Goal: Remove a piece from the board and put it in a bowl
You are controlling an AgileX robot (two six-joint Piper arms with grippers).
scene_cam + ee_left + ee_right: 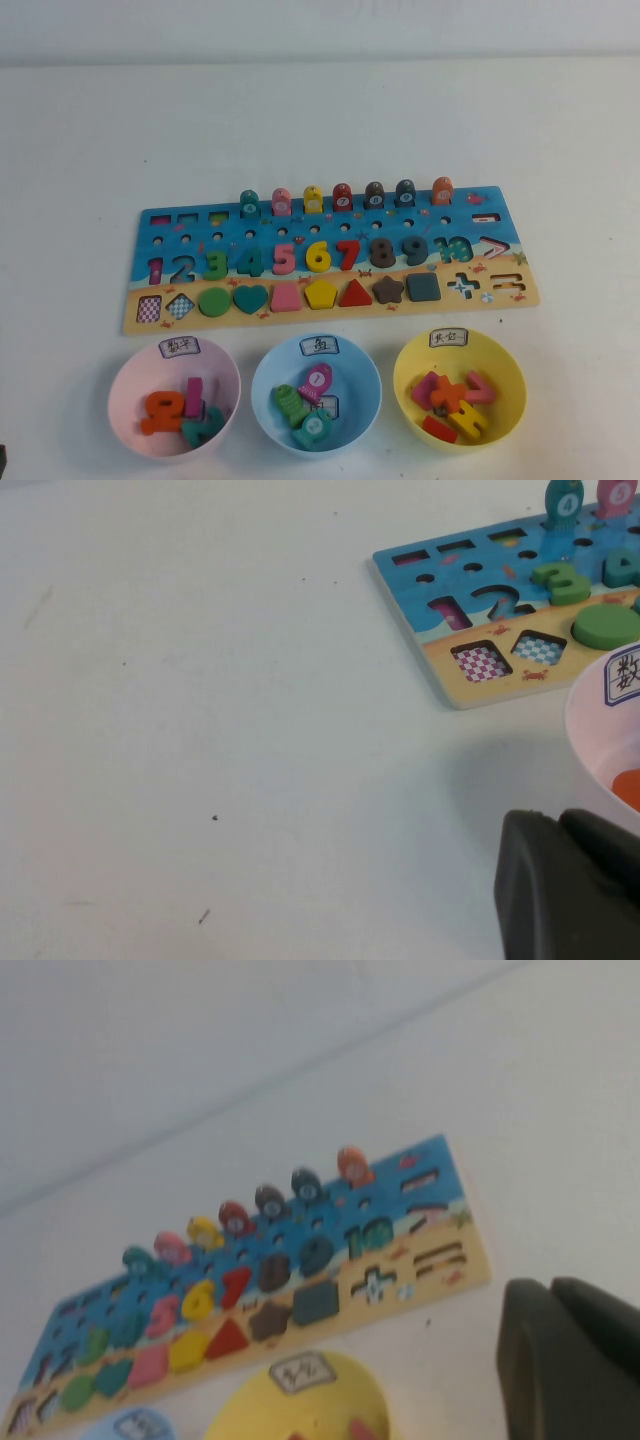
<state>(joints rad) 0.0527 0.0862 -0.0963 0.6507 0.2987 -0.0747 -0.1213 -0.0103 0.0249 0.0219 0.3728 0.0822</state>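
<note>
With both arms parked clear of the board (330, 262), left gripper (570, 885) and right gripper (570, 1360) jaw states untellable, the piece (423, 287) is being left for a reach-and-grasp toward the bowl (505, 362).

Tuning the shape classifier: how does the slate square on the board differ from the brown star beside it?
The slate-blue square piece has four straight sides; the brown star has points and notches. The square is blue-grey, the star dark brown. The square sits nearer the board's right end. Both lie flat in the tan strip's shape row. Left gripper and right gripper show only in their wrist views, away from the board.
</note>
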